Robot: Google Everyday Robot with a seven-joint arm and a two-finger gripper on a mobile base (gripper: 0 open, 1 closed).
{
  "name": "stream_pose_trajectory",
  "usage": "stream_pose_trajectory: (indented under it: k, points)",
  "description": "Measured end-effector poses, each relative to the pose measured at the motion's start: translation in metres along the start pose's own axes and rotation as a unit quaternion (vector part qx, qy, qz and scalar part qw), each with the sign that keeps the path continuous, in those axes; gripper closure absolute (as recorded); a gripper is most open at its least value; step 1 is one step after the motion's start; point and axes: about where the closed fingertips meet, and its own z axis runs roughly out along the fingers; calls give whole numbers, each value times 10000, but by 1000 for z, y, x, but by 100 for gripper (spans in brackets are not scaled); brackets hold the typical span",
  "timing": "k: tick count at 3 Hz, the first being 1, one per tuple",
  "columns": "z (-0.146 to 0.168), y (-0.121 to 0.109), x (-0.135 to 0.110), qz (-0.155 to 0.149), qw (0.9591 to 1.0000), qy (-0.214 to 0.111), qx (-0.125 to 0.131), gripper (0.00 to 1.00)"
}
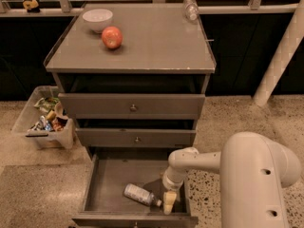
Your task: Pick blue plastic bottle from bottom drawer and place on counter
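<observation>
The blue plastic bottle (140, 194) lies on its side in the open bottom drawer (108, 180), near the front, cap pointing right. My gripper (168, 202) hangs down inside the drawer at its front right corner, just right of the bottle's cap and close to it. The white arm reaches in from the right. The counter (156, 42) is the grey top of the cabinet above.
On the counter stand a white bowl (97, 19), a red apple (112, 37) and a clear ribbed bottle (190, 7) at the back right. The two upper drawers are shut. A plastic bin of snacks (45, 122) sits on the floor to the left. A white post (280, 56) stands at the right.
</observation>
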Motion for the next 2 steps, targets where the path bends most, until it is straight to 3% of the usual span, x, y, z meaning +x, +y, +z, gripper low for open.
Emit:
stream_pose_trajectory:
  k: [1, 2]
  points:
    - [6, -20, -3, -50, 9999, 153, -45, 0]
    - [8, -53, -18, -265, 9987, 275, 351, 0]
